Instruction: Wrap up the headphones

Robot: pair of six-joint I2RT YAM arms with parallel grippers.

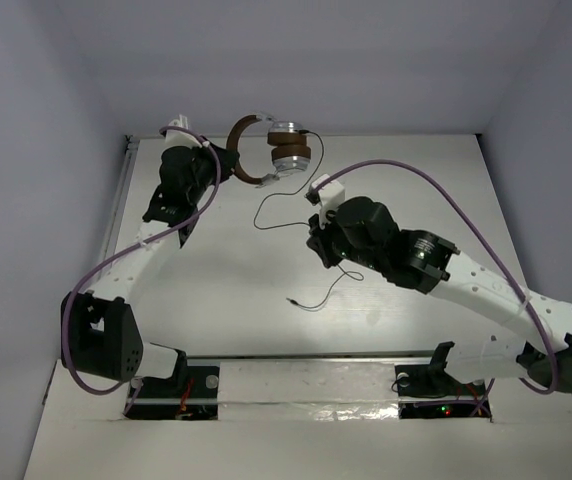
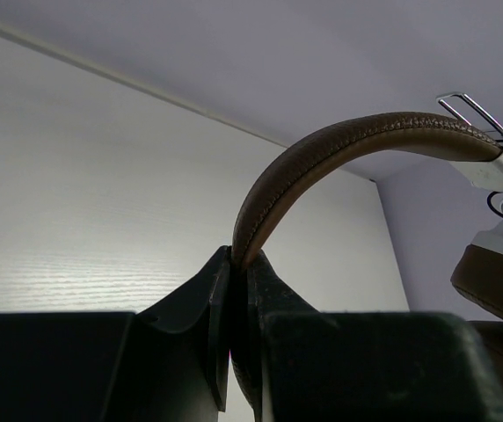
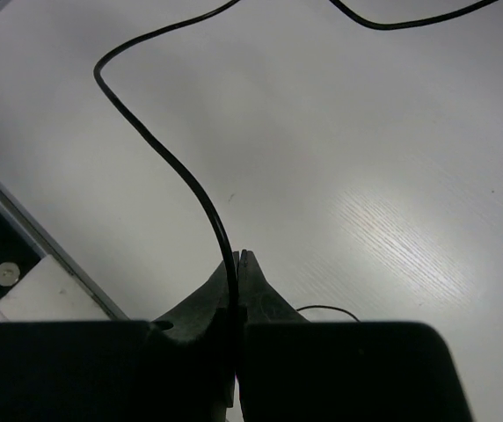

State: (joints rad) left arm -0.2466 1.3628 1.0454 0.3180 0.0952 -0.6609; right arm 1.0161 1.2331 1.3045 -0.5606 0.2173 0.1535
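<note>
Your left gripper (image 2: 239, 262), jaws pinching the brown headband (image 2: 322, 149) of the headphones (image 1: 286, 140), ear cups (image 1: 290, 155) near the far edge of the table (image 1: 226, 290), your right gripper (image 3: 239, 259), jaws pinching the dark cord (image 3: 168, 163).

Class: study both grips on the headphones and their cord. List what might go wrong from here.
1. The left gripper pinches only a narrow stretch of the headband, with the ear cups out to one side; it might twist or slip.
2. The right gripper is shut on the thin cord, which could slide through or strain under a hard pull.
3. The plug end lies loose on the table and may snag.
</note>
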